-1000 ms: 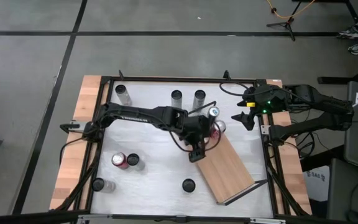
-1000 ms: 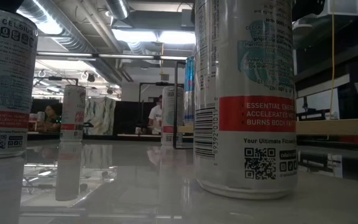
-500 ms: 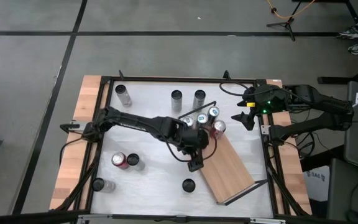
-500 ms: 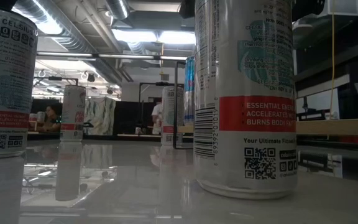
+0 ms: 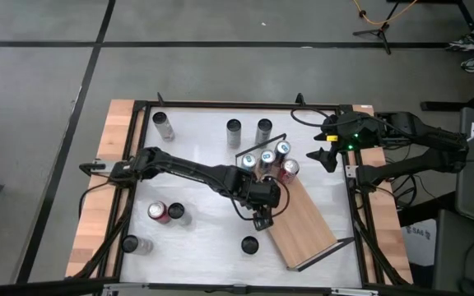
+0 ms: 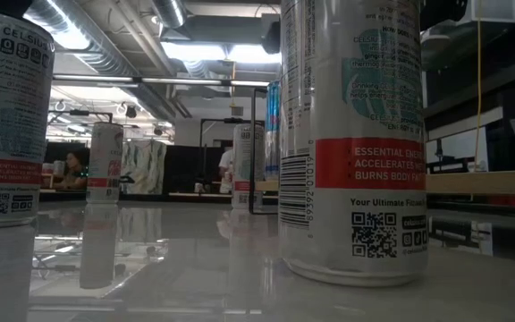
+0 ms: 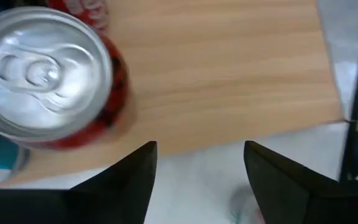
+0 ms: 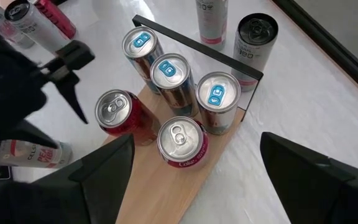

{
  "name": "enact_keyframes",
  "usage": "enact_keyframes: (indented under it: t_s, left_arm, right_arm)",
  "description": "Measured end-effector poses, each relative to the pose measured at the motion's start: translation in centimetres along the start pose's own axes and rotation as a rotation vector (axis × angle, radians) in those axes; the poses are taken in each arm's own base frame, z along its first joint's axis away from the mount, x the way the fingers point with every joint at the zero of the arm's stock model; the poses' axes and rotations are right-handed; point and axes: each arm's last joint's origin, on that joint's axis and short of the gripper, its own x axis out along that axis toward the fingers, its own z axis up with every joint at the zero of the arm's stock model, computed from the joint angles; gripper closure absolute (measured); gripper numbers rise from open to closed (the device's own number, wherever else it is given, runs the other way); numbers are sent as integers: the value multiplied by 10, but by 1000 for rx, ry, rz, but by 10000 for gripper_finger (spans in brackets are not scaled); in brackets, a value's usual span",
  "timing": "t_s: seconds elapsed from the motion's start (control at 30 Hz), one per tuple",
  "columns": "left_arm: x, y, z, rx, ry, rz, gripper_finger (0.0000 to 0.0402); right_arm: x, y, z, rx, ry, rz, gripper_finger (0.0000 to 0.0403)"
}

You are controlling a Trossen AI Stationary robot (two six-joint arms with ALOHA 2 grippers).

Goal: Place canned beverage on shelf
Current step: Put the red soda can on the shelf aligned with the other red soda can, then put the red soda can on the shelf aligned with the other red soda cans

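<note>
Five cans [image 8: 180, 93] stand bunched at the railed end of the shelf [image 5: 303, 222], at about one o'clock from the bench [image 5: 204, 156] centre: three blue-topped ones along the wire rail [image 8: 197, 46] and two red ones in front. Each is a smooth, thin-walled cylinder, probably slippery and easily dented, so a hold across the mid-body with modest squeeze looks safest. More cans wait loose around the bench, a red one [image 5: 158, 212] at eight o'clock. Just off the shelf's near edge, the left claw [image 5: 261, 220] holds nothing, its fingers parted with bare bench between them. At two o'clock the right claw [image 5: 323, 156] hangs wide open and empty. White and glossy, the bench would let cans slide; beyond it lies grey floor.
</note>
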Motion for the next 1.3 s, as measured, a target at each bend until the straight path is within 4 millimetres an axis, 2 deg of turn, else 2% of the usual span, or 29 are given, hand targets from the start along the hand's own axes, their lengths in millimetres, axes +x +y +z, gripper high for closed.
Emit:
enact_keyframes:
  t_s: [0.2,0.57,0.77,1.0,1.1,1.3]
  left_arm:
    - [9,13,7,-26,-7,40,181]
    - [15,34,22,-62,-46,66,181]
    - [15,37,30,-38,-96,44,182]
    - [15,38,30,-38,-92,39,182]
    - [13,36,29,-37,-76,5,182]
    - [-9,33,29,-33,-28,-124,182]
  right_arm:
    - [0,0,0,0,-1,0,66]
    - [0,0,0,0,-1,0,66]
    - [0,0,0,0,-1,0,66]
    - [0,0,0,0,-1,0,66]
    - [0,0,0,0,-1,0,66]
    - [0,0,0,0,-1,0,66]
